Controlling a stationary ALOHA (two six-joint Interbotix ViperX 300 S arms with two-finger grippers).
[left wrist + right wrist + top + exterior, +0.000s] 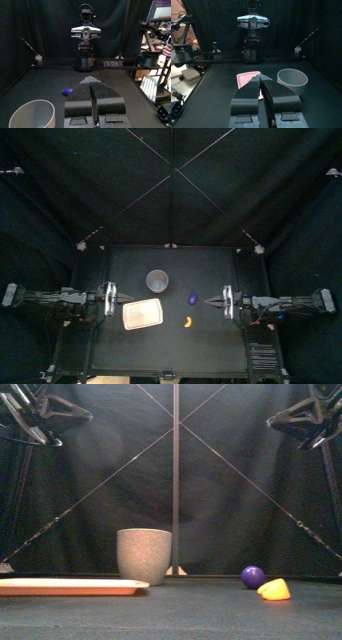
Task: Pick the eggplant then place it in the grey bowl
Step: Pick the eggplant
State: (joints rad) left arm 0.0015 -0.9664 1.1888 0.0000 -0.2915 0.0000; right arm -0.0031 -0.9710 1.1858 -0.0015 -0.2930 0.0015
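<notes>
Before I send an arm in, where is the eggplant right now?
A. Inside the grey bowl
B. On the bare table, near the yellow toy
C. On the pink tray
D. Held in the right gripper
B: the purple eggplant sits on the table close to the yellow toy, well clear of the grey bowl and the pink tray.

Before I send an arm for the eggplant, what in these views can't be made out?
Eggplant: too small in the top view to show its shape; absent from the right wrist view.
Yellow toy: what food it is; tiny from above, a plain lump from the front.
Pink tray: partly hidden behind the right gripper in its wrist view.
Grey cup: cut off by the picture's edge in the left wrist view.
</notes>
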